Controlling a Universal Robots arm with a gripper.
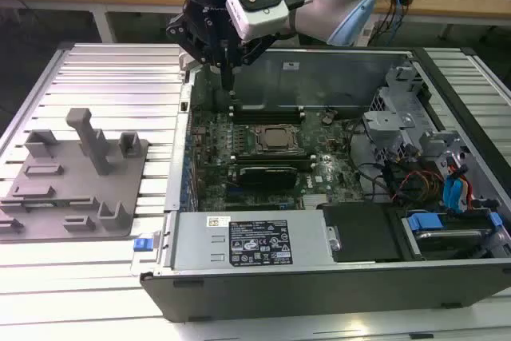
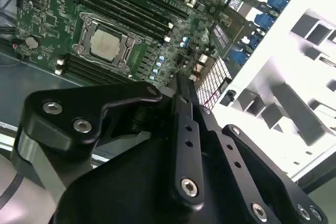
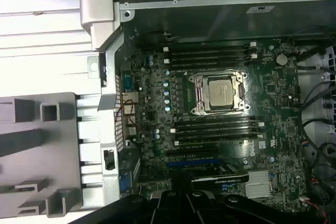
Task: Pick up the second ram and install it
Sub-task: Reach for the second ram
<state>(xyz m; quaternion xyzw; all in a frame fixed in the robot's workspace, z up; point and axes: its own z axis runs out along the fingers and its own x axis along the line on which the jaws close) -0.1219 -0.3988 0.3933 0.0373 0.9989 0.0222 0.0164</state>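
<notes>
My gripper (image 1: 229,84) hangs over the back corner of the open computer case, on the exterior view's left, well above the motherboard. Its black fingers (image 2: 182,95) are pressed together into one thin blade, shut, with nothing between them. Below lie the CPU socket (image 1: 279,140) (image 3: 219,93) and long dark memory slots on both sides of it (image 3: 210,56) (image 3: 218,129). The second ram stands in the grey holder plate, not in any slot on the motherboard. The grey holder plate (image 1: 76,197) (image 3: 31,145) with upright posts lies outside the case on the exterior view's left.
The case's metal wall (image 1: 180,157) stands between the holder plate and the motherboard. A black oblong card (image 1: 267,173) sits in front of the socket. A power supply box (image 1: 247,241), a drive cage (image 1: 399,109) and loose cables (image 1: 431,185) fill the front and right.
</notes>
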